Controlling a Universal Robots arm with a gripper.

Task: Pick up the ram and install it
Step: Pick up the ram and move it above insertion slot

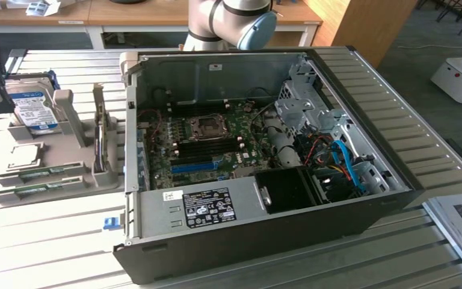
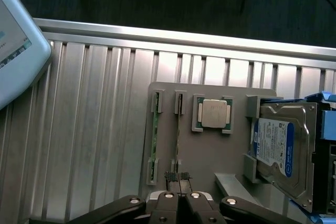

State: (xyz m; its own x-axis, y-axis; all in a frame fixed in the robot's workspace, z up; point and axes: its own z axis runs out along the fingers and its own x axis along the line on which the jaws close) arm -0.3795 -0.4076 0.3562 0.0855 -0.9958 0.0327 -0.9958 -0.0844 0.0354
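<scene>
Ram (image 2: pixel 154 135) stood thin, green and edge-up in a grey tray (image 2: pixel 210 150) with a processor (image 2: pixel 214 113) and a hard drive (image 2: pixel 278 150). Pincer (image 2: pixel 177 177) hung closed.

A robotics lab or test workshop is indicated: a robot arm (image 1: pixel 231 21) is seen at twelve o'clock of a slatted aluminium counter (image 1: pixel 423 114), on which an opened computer case (image 1: pixel 239 241) is laid with its motherboard (image 1: pixel 203 144) exposed. At nine o'clock of the case, a hard drive (image 1: pixel 34 108), a processor (image 2: pixel 213 113) and ram (image 2: pixel 153 135) are set out in a grey holder (image 1: pixel 74 180). Wooden desks (image 1: pixel 135 15) are seen beyond.
</scene>
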